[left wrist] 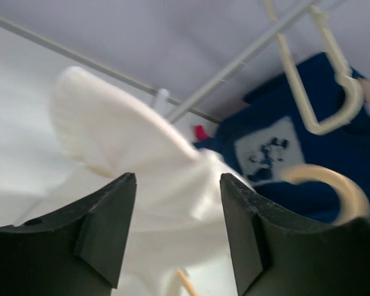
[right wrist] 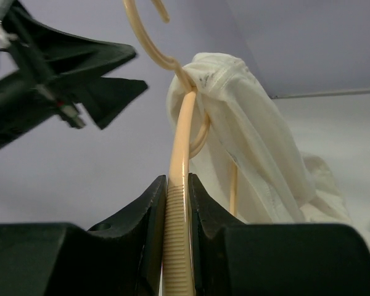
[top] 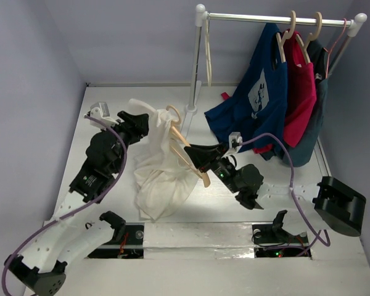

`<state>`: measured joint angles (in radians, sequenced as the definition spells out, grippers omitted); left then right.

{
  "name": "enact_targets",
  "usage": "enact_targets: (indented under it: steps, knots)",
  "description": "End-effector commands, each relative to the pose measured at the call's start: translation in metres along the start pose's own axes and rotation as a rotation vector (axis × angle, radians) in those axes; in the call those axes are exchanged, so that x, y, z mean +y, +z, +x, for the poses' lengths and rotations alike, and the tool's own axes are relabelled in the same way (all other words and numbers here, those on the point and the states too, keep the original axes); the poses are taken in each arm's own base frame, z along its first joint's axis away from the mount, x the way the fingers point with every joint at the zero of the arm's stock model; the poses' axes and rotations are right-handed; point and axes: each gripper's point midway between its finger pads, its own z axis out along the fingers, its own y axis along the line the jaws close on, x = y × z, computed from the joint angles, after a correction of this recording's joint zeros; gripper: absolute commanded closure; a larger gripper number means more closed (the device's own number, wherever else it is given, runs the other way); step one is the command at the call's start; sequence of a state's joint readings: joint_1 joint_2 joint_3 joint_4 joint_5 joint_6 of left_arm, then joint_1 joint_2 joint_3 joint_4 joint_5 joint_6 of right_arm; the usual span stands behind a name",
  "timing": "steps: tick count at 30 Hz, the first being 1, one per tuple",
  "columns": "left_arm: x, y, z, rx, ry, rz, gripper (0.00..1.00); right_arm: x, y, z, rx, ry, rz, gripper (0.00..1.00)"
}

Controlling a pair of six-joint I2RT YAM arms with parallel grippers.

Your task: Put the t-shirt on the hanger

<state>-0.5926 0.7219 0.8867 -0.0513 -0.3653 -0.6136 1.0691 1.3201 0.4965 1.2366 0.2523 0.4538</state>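
Note:
The cream-white t-shirt (top: 162, 169) hangs bunched from the tan wooden hanger (top: 184, 147), draped over one arm and trailing onto the table. My right gripper (top: 201, 155) is shut on the hanger's ribbed arm (right wrist: 177, 203) and holds it tilted above the table, with the shirt (right wrist: 246, 135) over the neck below the hook. My left gripper (top: 137, 123) is open just left of the shirt's top. In the left wrist view its jaws (left wrist: 177, 179) stand wide apart with the shirt (left wrist: 142, 154) beyond them, not pinched. The hanger's hook (left wrist: 333, 182) shows at the right.
A white clothes rack (top: 277, 18) stands at the back right with a navy printed shirt (top: 253, 105), a red shirt (top: 301, 102) and a pinkish wire hanger (top: 339, 40). An empty white plastic hanger (top: 207, 55) hangs by the rack post (top: 196, 68).

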Motion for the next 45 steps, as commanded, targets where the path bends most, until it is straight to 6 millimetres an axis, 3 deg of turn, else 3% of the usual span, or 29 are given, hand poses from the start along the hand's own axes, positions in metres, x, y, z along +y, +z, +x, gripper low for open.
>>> enact_targets:
  steps: [1, 5, 8, 12, 21, 23, 24, 27, 30, 35, 39, 42, 45]
  knots:
    - [0.001, 0.011, -0.017, -0.069, 0.008, 0.026, 0.47, 0.051, -0.01, -0.086, -0.281, 0.097, -0.183, 1.0]
    - [-0.012, 0.019, 0.006, 0.019, 0.046, 0.134, 0.54, 0.051, -0.016, -0.094, -0.292, 0.094, -0.181, 1.0]
    - [-0.023, 0.017, 0.019, 0.042, 0.047, 0.234, 0.53, 0.052, -0.017, -0.094, -0.289, 0.088, -0.185, 1.0]
    - [-0.028, 0.011, 0.021, 0.027, 0.042, 0.291, 0.5, 0.05, -0.017, -0.093, -0.281, 0.084, -0.172, 1.0]
    - [-0.038, 0.022, 0.038, 0.068, 0.064, 0.365, 0.54, 0.052, -0.014, -0.088, -0.27, 0.099, -0.185, 1.0]
    - [-0.035, 0.026, 0.033, 0.045, 0.071, 0.341, 0.65, 0.052, -0.015, -0.088, -0.27, 0.103, -0.188, 1.0]
    - [-0.033, 0.029, 0.034, 0.042, 0.076, 0.33, 0.77, 0.053, -0.015, -0.088, -0.269, 0.104, -0.19, 1.0]
    - [-0.031, 0.033, 0.034, 0.041, 0.09, 0.311, 1.0, 0.053, -0.014, -0.088, -0.274, 0.109, -0.194, 1.0]
    - [-0.028, 0.027, 0.035, 0.042, 0.075, 0.313, 1.0, 0.054, -0.013, -0.09, -0.276, 0.105, -0.19, 1.0]
    - [0.005, 0.02, 0.046, 0.031, 0.075, 0.213, 1.0, 0.056, -0.011, -0.095, -0.282, 0.093, -0.198, 1.0]
    - [0.017, 0.012, 0.042, -0.008, 0.083, 0.177, 0.99, 0.056, -0.013, -0.096, -0.279, 0.097, -0.2, 1.0]
    - [0.015, 0.011, 0.035, -0.026, 0.105, 0.18, 0.65, 0.052, -0.016, -0.097, -0.283, 0.098, -0.193, 1.0]
    - [0.009, 0.013, 0.036, -0.024, 0.125, 0.211, 0.58, 0.053, -0.019, -0.098, -0.282, 0.109, -0.197, 1.0]
